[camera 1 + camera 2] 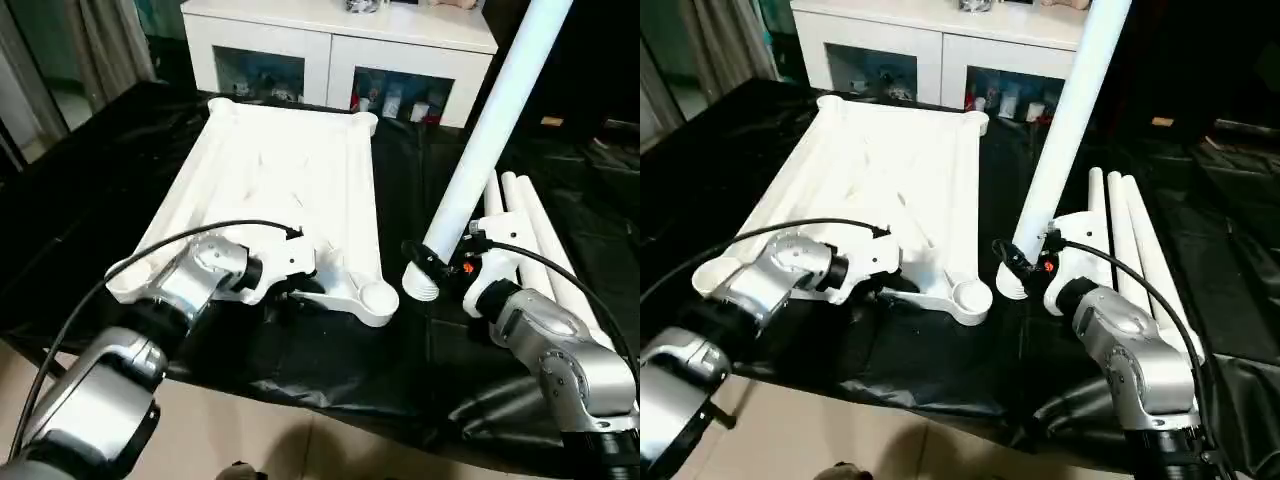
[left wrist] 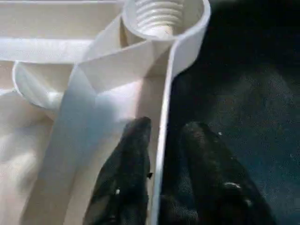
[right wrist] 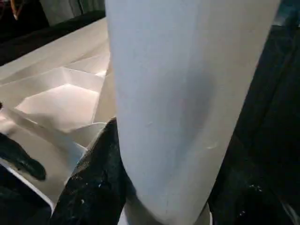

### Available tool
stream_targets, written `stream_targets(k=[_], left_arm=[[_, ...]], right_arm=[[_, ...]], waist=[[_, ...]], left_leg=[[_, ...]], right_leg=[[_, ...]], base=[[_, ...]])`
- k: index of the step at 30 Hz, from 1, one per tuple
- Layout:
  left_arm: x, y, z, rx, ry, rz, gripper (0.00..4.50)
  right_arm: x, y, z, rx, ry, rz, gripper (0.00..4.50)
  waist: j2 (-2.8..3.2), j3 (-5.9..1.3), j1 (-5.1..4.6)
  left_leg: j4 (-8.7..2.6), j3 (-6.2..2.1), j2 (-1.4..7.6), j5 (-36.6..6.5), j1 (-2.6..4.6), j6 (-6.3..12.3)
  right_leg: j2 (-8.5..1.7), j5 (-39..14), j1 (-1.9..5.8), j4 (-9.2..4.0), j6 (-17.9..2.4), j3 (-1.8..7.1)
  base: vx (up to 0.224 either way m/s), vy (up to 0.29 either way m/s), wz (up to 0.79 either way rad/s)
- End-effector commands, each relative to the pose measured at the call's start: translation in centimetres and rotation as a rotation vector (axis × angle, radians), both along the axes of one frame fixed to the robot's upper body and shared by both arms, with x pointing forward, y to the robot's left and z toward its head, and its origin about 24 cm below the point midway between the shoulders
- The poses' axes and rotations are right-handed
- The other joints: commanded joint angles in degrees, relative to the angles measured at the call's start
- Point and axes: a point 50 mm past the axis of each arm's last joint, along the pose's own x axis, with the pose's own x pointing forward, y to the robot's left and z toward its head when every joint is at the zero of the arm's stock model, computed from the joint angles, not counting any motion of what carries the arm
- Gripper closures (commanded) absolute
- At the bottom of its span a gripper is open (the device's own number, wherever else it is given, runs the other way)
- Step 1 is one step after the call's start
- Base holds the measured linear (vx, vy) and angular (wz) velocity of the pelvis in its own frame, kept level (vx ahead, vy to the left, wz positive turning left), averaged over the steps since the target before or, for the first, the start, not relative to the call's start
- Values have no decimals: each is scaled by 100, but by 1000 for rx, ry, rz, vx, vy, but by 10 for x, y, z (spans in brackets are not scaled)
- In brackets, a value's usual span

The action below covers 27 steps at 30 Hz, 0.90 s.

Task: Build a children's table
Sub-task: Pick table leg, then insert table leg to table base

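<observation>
The children's table top (image 1: 290, 170) lies upside down on the black sheet, ribs up. My left gripper (image 1: 297, 292) is at its near edge, beside the near right corner socket (image 1: 378, 296). In the left wrist view, its fingers (image 2: 133, 154) stand open astride the thin rim wall (image 2: 164, 117), with a slight gap on the outer side. The threaded socket (image 2: 161, 18) is just ahead of them. My right gripper (image 1: 445, 255) is shut on a long white leg (image 1: 490, 130). The leg is tilted, and its threaded lower end (image 1: 421, 284) hovers just right of that corner socket.
Three more white legs (image 1: 530, 230) lie side by side on the black sheet to the right of my right gripper. A white glass-door cabinet (image 1: 340, 50) stands behind the work table. The work table's near edge (image 1: 330, 400) runs below my forearms.
</observation>
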Motion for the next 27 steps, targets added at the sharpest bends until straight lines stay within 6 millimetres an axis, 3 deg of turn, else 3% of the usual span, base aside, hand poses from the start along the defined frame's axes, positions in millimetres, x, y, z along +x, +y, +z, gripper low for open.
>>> stream_targets(k=[1, 7, 9, 12, 15, 17, 21, 24, 25, 26, 27], left_arm=[[3, -3, 4, 6, -18, -19, 334], [4, -4, 4, -11, -1, -35, 382], [4, -3, 3, -8, 5, -45, 389], [5, -3, 4, -12, 5, -60, 425], [5, -5, 6, -11, 11, -90, 443], [5, -6, 6, 1, 12, -106, 448], [5, -9, 5, 25, 23, -117, 450], [5, -18, 4, 0, 47, -103, 450], [4, -22, 4, -16, 54, -101, 450], [4, -25, 4, -27, 64, -91, 450], [4, -27, 4, -33, 70, -84, 450]], right_arm=[[-1, -1, 5, -16, -33, -2, 262], [-1, -1, 5, -17, -34, 1, 262], [-2, -1, 6, -21, -35, 7, 262], [-1, -2, 7, -27, -40, 11, 262], [-1, -3, 7, -37, -45, 19, 262], [-2, -3, 7, -42, -46, 23, 262], [-3, -2, 10, -38, -51, 39, 262], [-1, -2, 17, 29, -57, 51, 262], [0, -3, 19, 61, -56, 52, 262], [1, -3, 22, 88, -56, 49, 262], [2, -3, 24, 103, -55, 48, 262]], waist=[[51, -432, 12], [64, -434, 12], [104, -453, 12], [99, -465, 14], [157, -474, 22], [144, -479, 20], [178, -472, 31], [175, -466, 35], [84, -450, 25], [46, -437, 29], [85, -443, 52]], left_leg=[[-493, -125, 302, -1568, 142, -166], [-495, -124, 307, -1569, 143, -150], [-492, -130, 310, -1554, 145, -155], [-482, -122, 305, -1501, 142, -135], [-478, -124, 302, -1484, 144, -121], [-473, -120, 306, -1479, 139, -114], [-461, -112, 296, -1484, 143, -44], [-453, -106, 291, -1485, 141, -2], [-458, -94, 296, -1451, 135, 39], [-454, -84, 307, -1328, 127, 126], [-444, -96, 304, -1283, 134, 135]], right_leg=[[-459, -1405, 274, -415, -1205, 284], [-459, -1421, 275, -424, -1251, 282], [-459, -1290, 284, -407, -1297, 280], [-456, -1112, 295, -396, -1356, 281], [-458, -1000, 304, -389, -1413, 279], [-459, -859, 324, -372, -1483, 280], [-466, -1051, 326, -394, -1490, 279], [-465, -1265, 326, -418, -1437, 279], [-469, -1302, 329, -432, -1425, 284], [-473, -1434, 307, -448, -1403, 282], [-480, -1457, 309, -425, -1413, 278]], base=[[0, 0, 0], [0, 0, 0], [0, 0, 0], [0, 0, 0], [0, 0, 0], [0, 0, 0], [0, 0, 0], [0, 0, 0], [0, 0, 0], [0, 0, 0], [0, 0, 0]])
